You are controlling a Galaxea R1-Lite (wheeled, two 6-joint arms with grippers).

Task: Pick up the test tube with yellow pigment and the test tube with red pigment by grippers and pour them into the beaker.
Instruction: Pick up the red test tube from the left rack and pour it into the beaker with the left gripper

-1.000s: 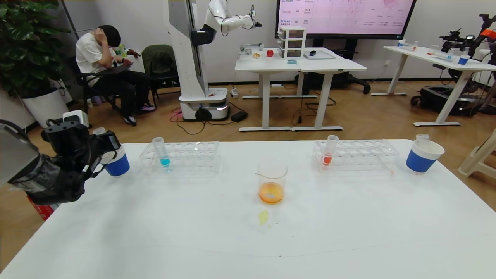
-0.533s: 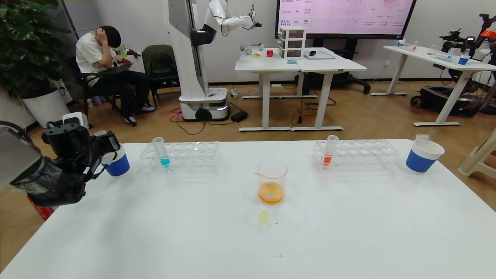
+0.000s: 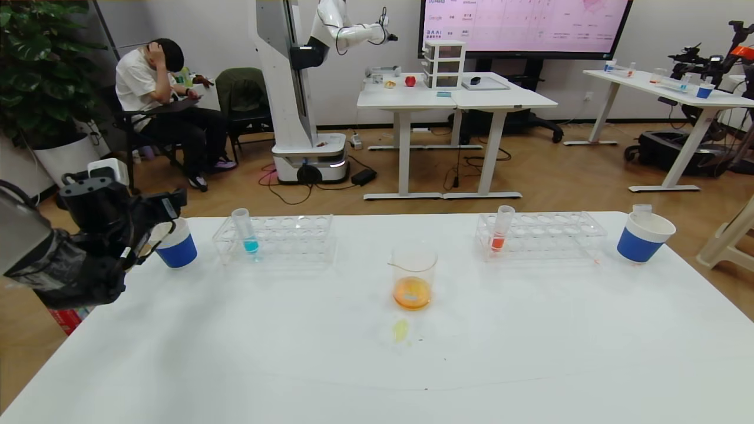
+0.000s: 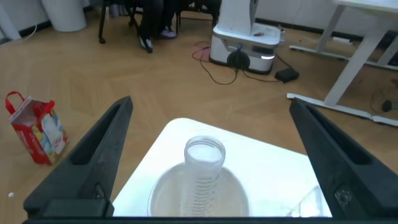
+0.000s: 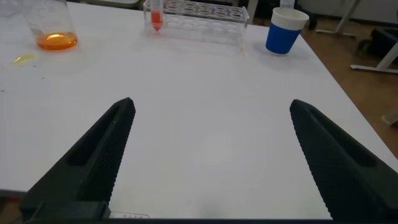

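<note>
**Left gripper over the left cup; beaker holds orange liquid**

Head view. Your left gripper (image 3: 168,219) hangs at the table's (image 3: 294,365) far left corner, just above the left paper cup (image 3: 175,246). Well off to its right stands the left rack (image 3: 277,237) with a blue tube (image 3: 246,231). Farther right, mid-table, is the beaker (image 3: 412,277), upright, with orange liquid at the bottom. A small yellow spill (image 3: 400,330) lies on the table just on the near side of the beaker. Beyond the beaker, farther still from the gripper, the right rack (image 3: 542,234) holds the red tube (image 3: 500,228) upright at its near-left end. The right paper cup (image 3: 643,237) sits past that rack. Your right gripper is out of this view. No tube with yellow liquid can be seen here.

Left wrist view. The left gripper (image 4: 211,155) is spread wide, nothing between its fingers (image 4: 93,155). Directly below the gap sits the left paper cup (image 4: 158,196) with a clear, empty tube (image 4: 204,171) standing in it.

Right wrist view. The right gripper (image 5: 211,155) is spread wide and empty, low over bare table (image 5: 205,106). Well ahead of it lie the beaker (image 5: 50,25), the yellow spill (image 5: 22,58), the right rack (image 5: 202,11) with the red tube (image 5: 155,15), and the right paper cup (image 5: 285,30).
</note>
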